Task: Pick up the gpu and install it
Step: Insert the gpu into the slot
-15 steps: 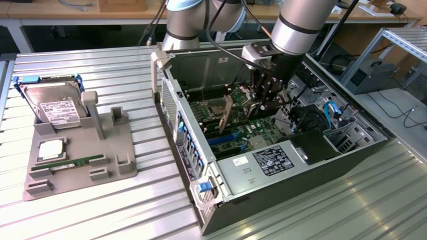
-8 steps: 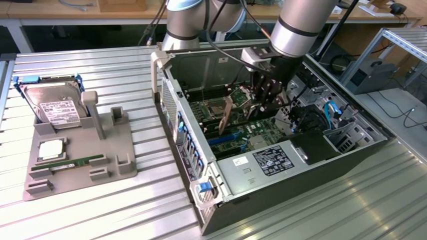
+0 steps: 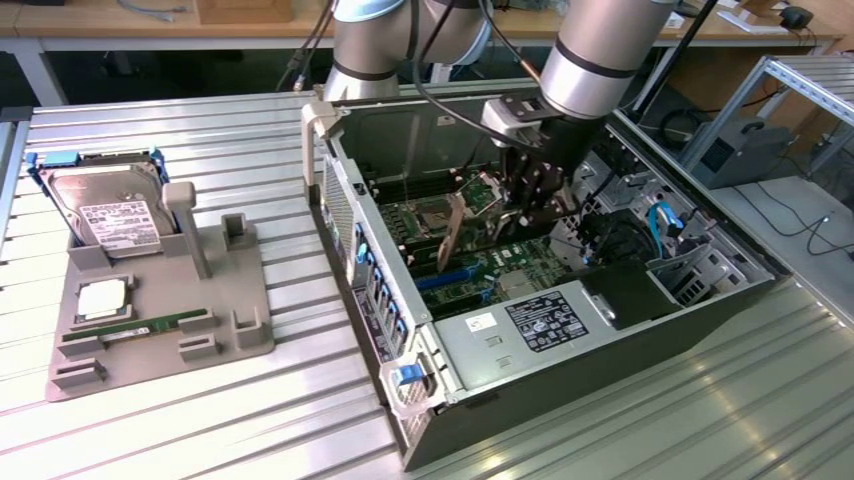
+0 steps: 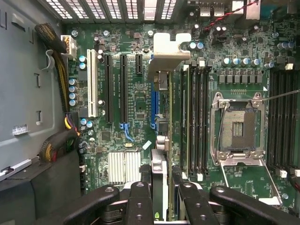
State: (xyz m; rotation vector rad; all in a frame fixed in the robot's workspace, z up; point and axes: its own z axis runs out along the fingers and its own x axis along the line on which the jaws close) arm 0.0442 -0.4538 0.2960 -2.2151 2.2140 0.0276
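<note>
Thin flat brownish circuit-board gpu (image 3: pixel 451 232) with silver metal bracket (image 4: pixel 165 51): held edge-on between the narrowed fingers of the black gripper (image 3: pixel 514 212), standing upright inside the open dark-grey computer case (image 3: pixel 694 310) over the green motherboard (image 3: pixel 501 270). The wrist view adds the card's edge running from the fingers (image 4: pixel 139 201) along the blue slot (image 4: pixel 153 101). The exterior view adds a grey parts holder (image 3: pixel 147 330) with a silver hard drive (image 3: pixel 114 210), well apart on the ribbed metal table (image 3: pixel 200 430).

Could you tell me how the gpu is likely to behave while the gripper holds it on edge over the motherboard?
The gpu looks like a thin flat board, so it is probably stiff and light. The gripper pinches only its upper edge, so it might pivot if nudged sideways. Its bare circuit face seems fragile, and the motherboard below looks equally delicate.
</note>
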